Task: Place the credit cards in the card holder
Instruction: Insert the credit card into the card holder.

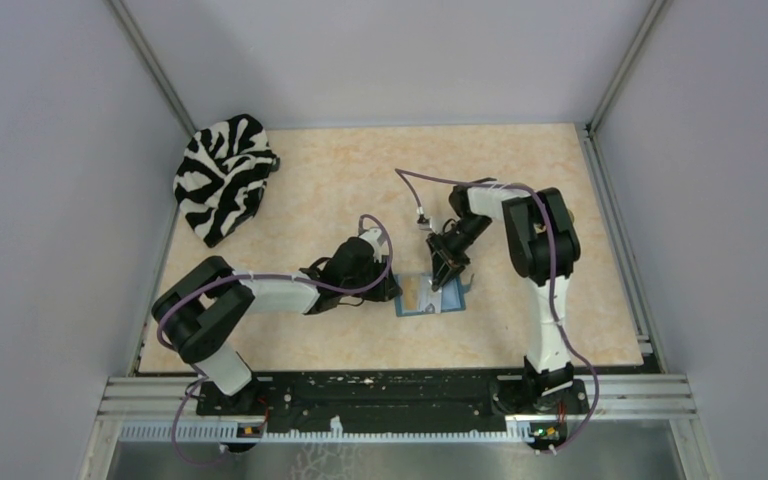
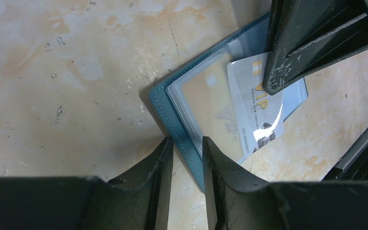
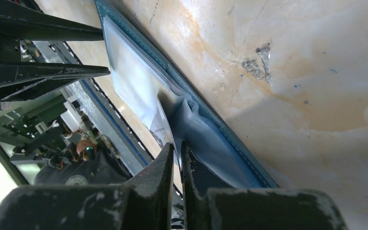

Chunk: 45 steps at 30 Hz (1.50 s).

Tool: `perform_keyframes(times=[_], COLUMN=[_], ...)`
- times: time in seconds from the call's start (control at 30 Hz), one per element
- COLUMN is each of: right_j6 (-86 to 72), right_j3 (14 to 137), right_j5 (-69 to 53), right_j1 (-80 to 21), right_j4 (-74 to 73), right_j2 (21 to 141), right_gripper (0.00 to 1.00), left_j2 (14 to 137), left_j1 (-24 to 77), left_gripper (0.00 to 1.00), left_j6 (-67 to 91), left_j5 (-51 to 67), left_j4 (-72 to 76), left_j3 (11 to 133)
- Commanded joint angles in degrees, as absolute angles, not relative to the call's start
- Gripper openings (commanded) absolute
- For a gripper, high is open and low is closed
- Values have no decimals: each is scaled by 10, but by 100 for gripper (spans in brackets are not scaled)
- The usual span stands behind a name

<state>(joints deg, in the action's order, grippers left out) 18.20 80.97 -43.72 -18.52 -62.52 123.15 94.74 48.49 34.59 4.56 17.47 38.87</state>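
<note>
The teal card holder [image 1: 418, 300] lies open on the surface [image 1: 360, 180], between the two arms. The left gripper [image 2: 188, 141] is part open at one cover edge, a finger on either side of the stitched rim. The right gripper [image 3: 177, 146] is almost together, pinching a white card [image 2: 256, 103]. The card slants across the inner pockets, overlapping a tan card [image 2: 208, 100] under clear plastic.

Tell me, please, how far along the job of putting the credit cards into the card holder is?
Done: a tan-orange card sits behind a clear pocket of the open card holder. In hand: the left gripper rests part open at the holder's edge while the right gripper pinches a white VIP card, apparently partly slid into a pocket. Left: pushing that card fully in and letting go.
</note>
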Motion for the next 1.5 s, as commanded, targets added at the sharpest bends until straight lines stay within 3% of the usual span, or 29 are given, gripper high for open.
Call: perform_keyframes(times=[0.0,1.17,1.47], right_j6=[182,211,170], right_j3=[833,909,872], right_j5=[-422,-470,-434], right_j1=[-193,-207,-207], right_j4=[-604,-660,-638], right_j2=[1259,1309,1284], right_gripper=[8,11,15], left_j2=[955,960,957], left_j1=[487,487,487], left_gripper=[35,35,35], left_j6=[335,330,330], left_j5=[57,66,67], left_j4=[173,174,174], left_j3=[402,417,418])
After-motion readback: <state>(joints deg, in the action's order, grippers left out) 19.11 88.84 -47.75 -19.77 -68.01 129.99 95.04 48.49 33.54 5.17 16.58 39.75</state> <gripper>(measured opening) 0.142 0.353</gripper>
